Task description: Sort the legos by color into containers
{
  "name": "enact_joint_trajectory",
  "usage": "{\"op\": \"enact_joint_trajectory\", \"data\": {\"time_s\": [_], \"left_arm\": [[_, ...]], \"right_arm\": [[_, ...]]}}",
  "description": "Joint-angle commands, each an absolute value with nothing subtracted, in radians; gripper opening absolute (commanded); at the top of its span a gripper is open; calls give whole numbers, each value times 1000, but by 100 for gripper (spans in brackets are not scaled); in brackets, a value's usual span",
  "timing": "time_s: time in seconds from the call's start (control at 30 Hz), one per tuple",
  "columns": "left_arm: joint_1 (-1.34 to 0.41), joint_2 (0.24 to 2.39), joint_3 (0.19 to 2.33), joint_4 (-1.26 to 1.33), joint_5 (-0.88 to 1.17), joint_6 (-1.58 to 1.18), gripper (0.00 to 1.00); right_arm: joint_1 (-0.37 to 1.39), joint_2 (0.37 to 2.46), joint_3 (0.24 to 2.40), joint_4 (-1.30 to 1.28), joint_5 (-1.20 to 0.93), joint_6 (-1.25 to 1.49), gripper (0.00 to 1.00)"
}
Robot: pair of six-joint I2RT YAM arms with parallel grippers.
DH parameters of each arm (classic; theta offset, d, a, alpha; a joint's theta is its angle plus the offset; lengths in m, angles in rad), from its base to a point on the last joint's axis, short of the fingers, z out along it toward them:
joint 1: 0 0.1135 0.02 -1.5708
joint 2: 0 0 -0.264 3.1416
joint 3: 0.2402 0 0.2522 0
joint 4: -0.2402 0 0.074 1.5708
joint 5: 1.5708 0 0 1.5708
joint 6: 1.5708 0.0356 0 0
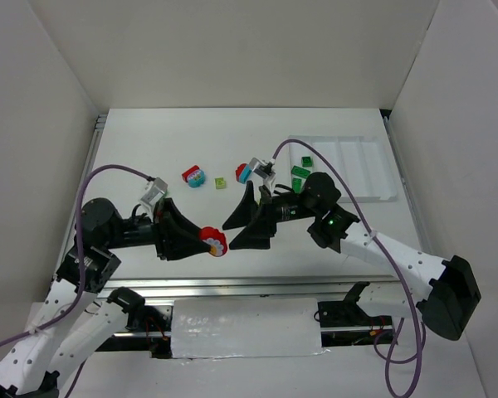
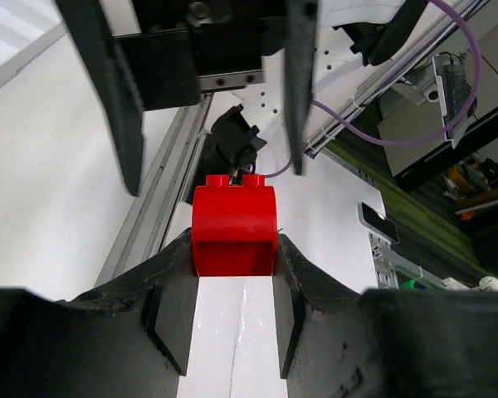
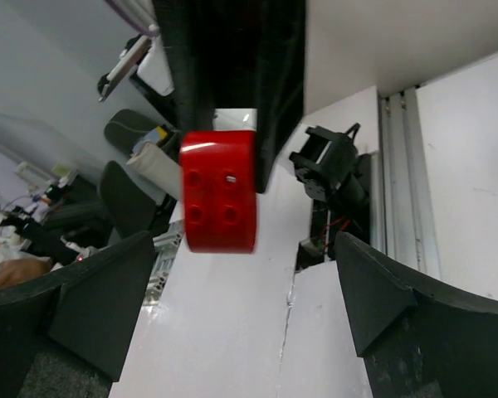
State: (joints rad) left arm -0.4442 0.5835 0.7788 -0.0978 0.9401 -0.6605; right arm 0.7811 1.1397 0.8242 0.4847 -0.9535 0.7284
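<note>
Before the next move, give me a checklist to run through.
1. Left gripper shut on the red brick: ok.
2. Right gripper open and not touching the red brick: ok.
3. Red brick free of any second-colour brick: cannot tell; the top view shows something pale on it.
4. White tray in view at the far right: ok.
5. All bricks sorted: not ok; a red-and-teal pair and a yellow-green brick lie on the table outside the tray.
</note>
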Motion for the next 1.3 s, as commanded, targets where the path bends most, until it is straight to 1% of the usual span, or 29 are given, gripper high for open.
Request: {"op": "enact_joint_trajectory", "data": {"time_s": [0.0,0.1,0.2,0.23,0.27,0.3,0.33,0.37,0.4,0.5,0.53,0.57,0.6,0.63,0.67,0.7,0.73,0.87,0.9,0.93,0.97,1.0,1.03,1.07,1.1,1.17,1.2,1.27], "left_arm": [[-446,614,810,-100,931,-650,0],[-446,637,807,-103,917,-655,0],[-446,650,801,-84,916,-663,0],[-446,652,801,-84,907,-663,0],[-446,652,801,-87,902,-661,0],[-446,649,802,-94,894,-655,0],[-446,647,804,-101,882,-652,0],[-446,647,807,-107,876,-650,0],[-446,644,808,-109,873,-650,0],[-446,635,822,-147,799,-647,0],[-445,634,834,-164,781,-641,5],[-446,637,847,-188,726,-626,15],[-446,644,863,-225,703,-621,18],[-445,650,870,-241,681,-617,25],[-446,656,879,-256,626,-615,55],[-445,673,890,-285,595,-620,80],[-445,679,897,-304,560,-620,99],[-446,716,960,-422,341,-621,100],[-445,721,983,-461,240,-624,100],[-445,722,995,-486,183,-633,99],[-446,723,1024,-514,46,-635,100],[-446,723,1040,-590,-22,-641,100],[-445,723,1055,-626,-108,-650,100],[-445,718,1074,-653,-174,-647,99],[-446,713,1077,-672,-269,-638,99],[-445,709,1078,-719,-325,-597,100],[-446,710,1075,-733,-369,-585,99],[-446,703,1057,-773,-405,-557,99]], "right_arm": [[814,1115,848,586,-976,762,96],[845,1121,851,585,-963,752,93],[873,1138,874,502,-907,694,82],[885,1143,880,480,-891,681,64],[893,1153,893,450,-881,661,49],[894,1158,896,436,-859,652,32],[894,1163,897,417,-847,644,11],[896,1163,894,413,-839,631,3],[894,1164,893,402,-821,618,0],[891,1170,882,382,-805,588,0],[891,1172,870,385,-783,588,0],[882,1177,865,390,-772,595,0],[873,1183,859,399,-766,601,0],[870,1193,853,405,-765,607,0],[865,1198,851,403,-762,612,0],[859,1201,854,388,-750,606,0],[854,1203,862,340,-714,580,0],[775,1203,839,270,-641,580,0],[711,1206,813,275,-647,601,0],[675,1207,801,270,-644,609,0],[643,1206,798,238,-608,609,0],[574,1209,813,127,-553,597,0],[540,1213,831,50,-381,588,0],[514,1222,853,-18,-279,578,0],[459,1262,911,-151,-184,557,0],[398,1337,992,-283,28,534,0],[364,1415,1064,-373,67,519,0],[278,1485,1124,-432,183,488,0]]}}
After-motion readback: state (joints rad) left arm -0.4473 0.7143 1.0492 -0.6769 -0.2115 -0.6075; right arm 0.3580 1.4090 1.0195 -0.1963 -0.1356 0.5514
